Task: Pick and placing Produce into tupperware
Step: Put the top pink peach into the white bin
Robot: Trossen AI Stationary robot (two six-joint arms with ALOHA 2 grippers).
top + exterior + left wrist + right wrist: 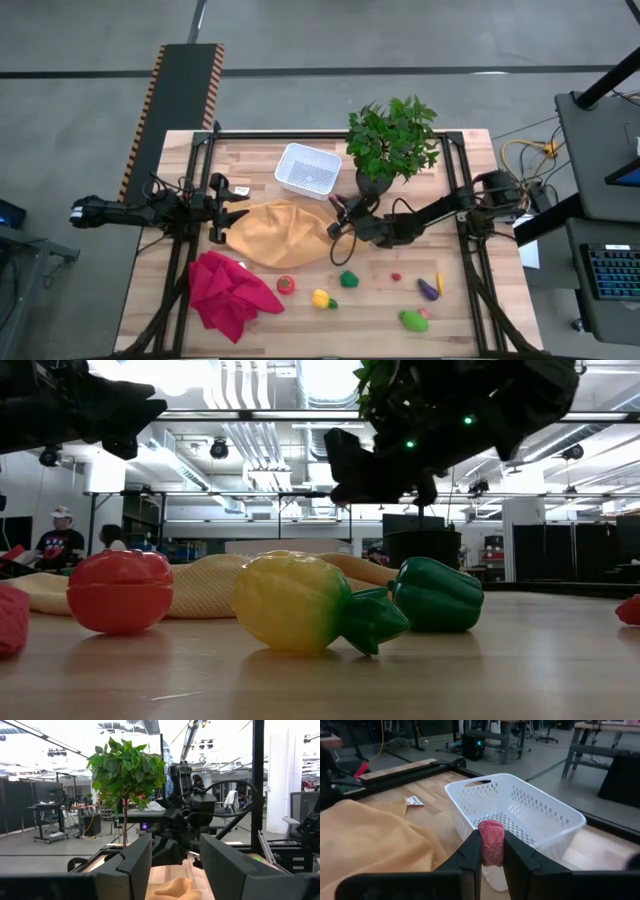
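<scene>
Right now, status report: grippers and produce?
Right gripper shut on pink produce piece, beside white bin. Left gripper open, idle over yellow cloth. Path clear.

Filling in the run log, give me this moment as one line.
right gripper: shut on pink produce piece, just short of white bin | left gripper: open, waiting at table's left edge | bin: looks empty
</scene>
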